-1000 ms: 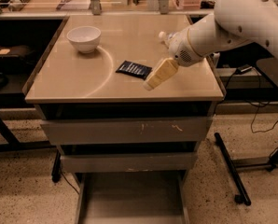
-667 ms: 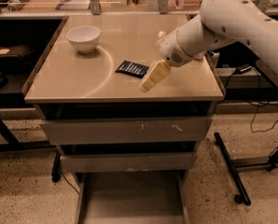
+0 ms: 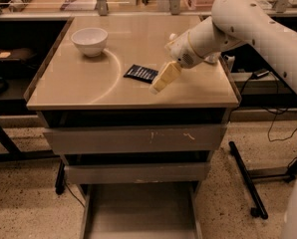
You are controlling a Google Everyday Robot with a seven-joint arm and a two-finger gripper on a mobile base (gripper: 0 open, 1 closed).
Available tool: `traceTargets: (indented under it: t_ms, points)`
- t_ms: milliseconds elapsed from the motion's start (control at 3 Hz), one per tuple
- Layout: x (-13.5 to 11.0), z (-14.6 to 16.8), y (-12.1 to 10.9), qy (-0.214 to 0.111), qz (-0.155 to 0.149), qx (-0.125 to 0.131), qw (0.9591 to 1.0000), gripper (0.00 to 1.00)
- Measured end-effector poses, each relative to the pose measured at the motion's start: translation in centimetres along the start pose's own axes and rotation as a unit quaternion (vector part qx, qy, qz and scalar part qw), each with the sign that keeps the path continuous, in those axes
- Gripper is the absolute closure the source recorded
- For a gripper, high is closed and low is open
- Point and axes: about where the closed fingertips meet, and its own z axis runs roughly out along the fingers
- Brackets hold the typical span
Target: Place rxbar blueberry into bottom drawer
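Note:
The rxbar blueberry (image 3: 141,73) is a small flat dark wrapper lying on the tan tabletop (image 3: 88,83), near the middle. My gripper (image 3: 161,82) hangs from the white arm that reaches in from the right. Its cream-coloured tip is just right of the bar and slightly nearer the front edge, close above the table. The bottom drawer (image 3: 138,208) is pulled out below the cabinet, showing a plain grey floor with nothing in it.
A white bowl (image 3: 89,40) stands at the table's back left. Two grey-fronted drawers (image 3: 133,139) are shut above the open one. Black desks stand on both sides, and a black stand leg (image 3: 245,180) with cables lies on the floor at the right.
The arm has swung left and a little toward the front, bringing my gripper closer to the bar's right end. The bar and bowl have not moved.

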Motion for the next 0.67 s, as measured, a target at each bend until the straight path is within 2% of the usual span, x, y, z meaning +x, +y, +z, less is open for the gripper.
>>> traceTargets:
  t_ms: [667]
  points:
    - [1.1, 2.4, -2.2, -0.024, 0.054, -0.024, 0.998, 0.0]
